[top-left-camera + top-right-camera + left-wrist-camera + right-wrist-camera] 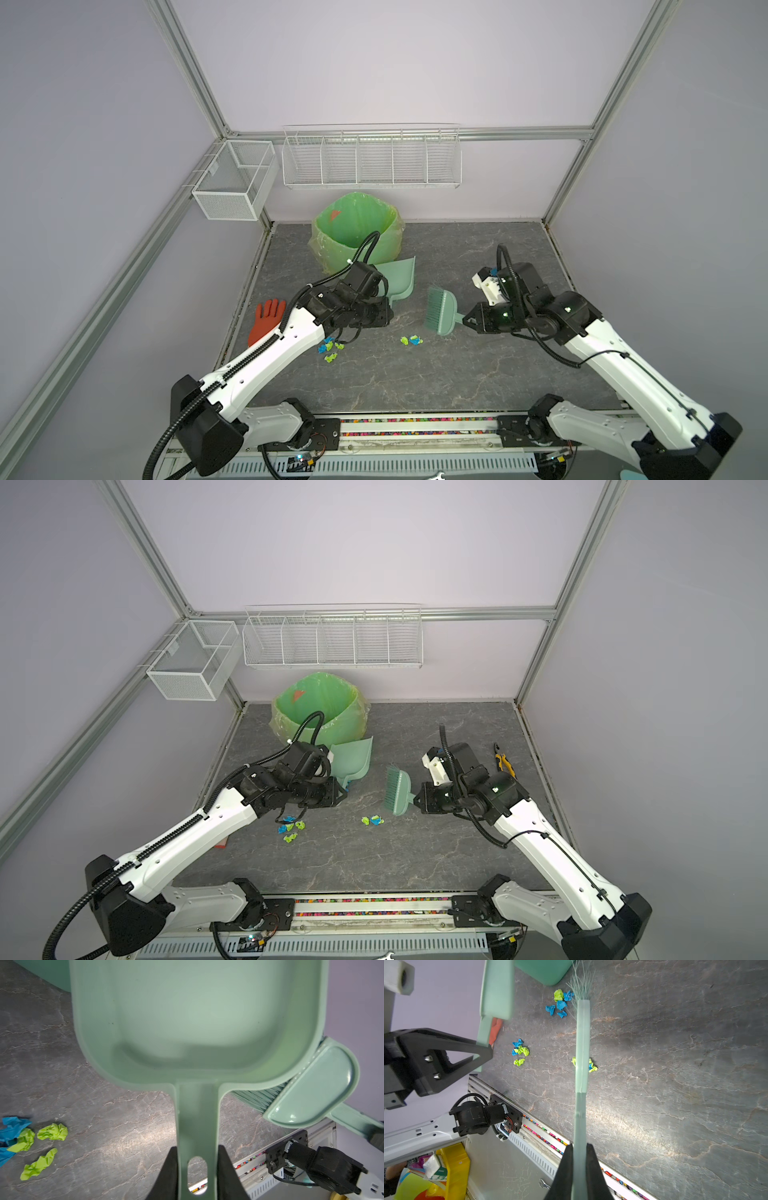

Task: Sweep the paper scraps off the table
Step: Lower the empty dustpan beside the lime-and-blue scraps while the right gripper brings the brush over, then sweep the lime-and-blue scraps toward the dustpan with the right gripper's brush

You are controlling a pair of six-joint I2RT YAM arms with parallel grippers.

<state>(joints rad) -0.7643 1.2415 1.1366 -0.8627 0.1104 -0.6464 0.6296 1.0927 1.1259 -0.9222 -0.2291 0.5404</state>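
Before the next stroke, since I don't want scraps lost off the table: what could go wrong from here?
1. The dustpan, held by the left gripper, looks lifted off the table; swept paper scraps could slide under it.
2. The scraps lie in separate clusters; one lies right by the left arm, which could scatter it.
3. The brush in the right gripper may flick these light scraps past the table's near edge.

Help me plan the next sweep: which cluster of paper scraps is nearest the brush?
The small lime-and-blue cluster just below the brush in both top views. The bigger cluster lies by the left arm; the blue bits sit beside the dustpan.
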